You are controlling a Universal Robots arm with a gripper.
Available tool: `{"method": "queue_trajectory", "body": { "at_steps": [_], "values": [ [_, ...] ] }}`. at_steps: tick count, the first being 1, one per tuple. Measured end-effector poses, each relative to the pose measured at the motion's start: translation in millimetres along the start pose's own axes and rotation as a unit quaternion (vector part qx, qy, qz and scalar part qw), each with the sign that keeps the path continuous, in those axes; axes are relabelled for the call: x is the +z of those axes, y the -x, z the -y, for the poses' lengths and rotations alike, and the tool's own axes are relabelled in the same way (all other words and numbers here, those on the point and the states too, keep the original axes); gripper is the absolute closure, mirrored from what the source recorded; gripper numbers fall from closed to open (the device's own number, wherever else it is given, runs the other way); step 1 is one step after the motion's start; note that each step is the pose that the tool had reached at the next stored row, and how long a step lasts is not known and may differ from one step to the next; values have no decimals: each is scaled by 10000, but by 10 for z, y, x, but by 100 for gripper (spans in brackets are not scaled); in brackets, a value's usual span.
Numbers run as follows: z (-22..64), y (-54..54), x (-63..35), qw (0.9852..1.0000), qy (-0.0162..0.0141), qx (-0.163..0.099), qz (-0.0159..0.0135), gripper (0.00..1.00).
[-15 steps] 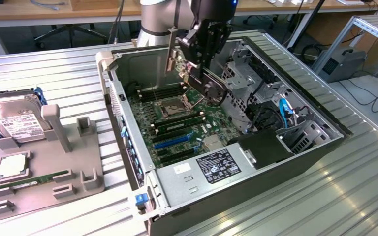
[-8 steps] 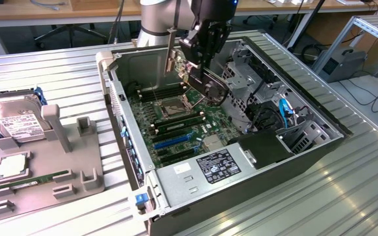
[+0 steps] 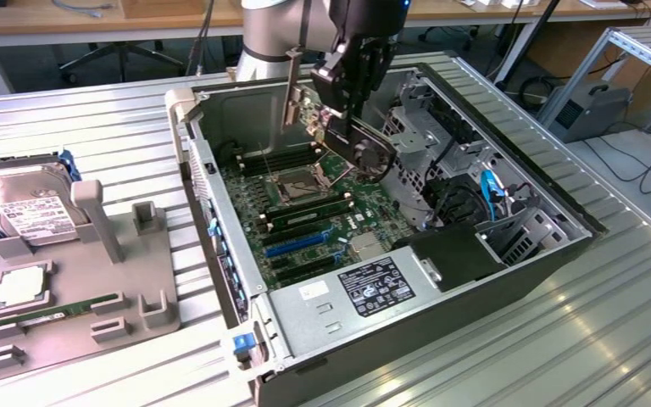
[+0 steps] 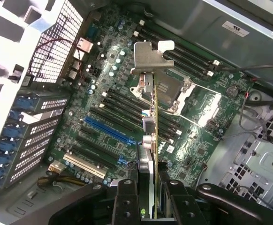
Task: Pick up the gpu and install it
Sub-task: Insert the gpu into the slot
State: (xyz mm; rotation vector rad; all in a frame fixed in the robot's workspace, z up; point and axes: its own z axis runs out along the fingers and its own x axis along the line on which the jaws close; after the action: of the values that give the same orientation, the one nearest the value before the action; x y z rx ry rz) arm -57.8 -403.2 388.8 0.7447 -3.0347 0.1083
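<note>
Hanging in gripper (image 4: 153,197) — gpu (image 4: 148,140) (edge-down) above motherboard (image 4: 103,112)

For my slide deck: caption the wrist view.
The hand holds the gpu edge-on above the motherboard inside the open case.

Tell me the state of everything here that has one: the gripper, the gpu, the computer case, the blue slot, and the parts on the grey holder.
gripper: shut on the gpu.
gpu: held on edge over the motherboard, not in a slot.
computer case: lying down, side open.
blue slot: empty.
hard drive: propped tilted on the grey holder.
memory stick: resting in the holder.
</note>
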Motion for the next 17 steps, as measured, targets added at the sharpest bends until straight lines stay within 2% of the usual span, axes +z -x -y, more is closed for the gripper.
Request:
{"method": "queue_trajectory", "body": {
  "at_steps": [17],
  "values": [
    [0, 0, 0, 9990, -14, -440, 28, 73]
  ]
}}
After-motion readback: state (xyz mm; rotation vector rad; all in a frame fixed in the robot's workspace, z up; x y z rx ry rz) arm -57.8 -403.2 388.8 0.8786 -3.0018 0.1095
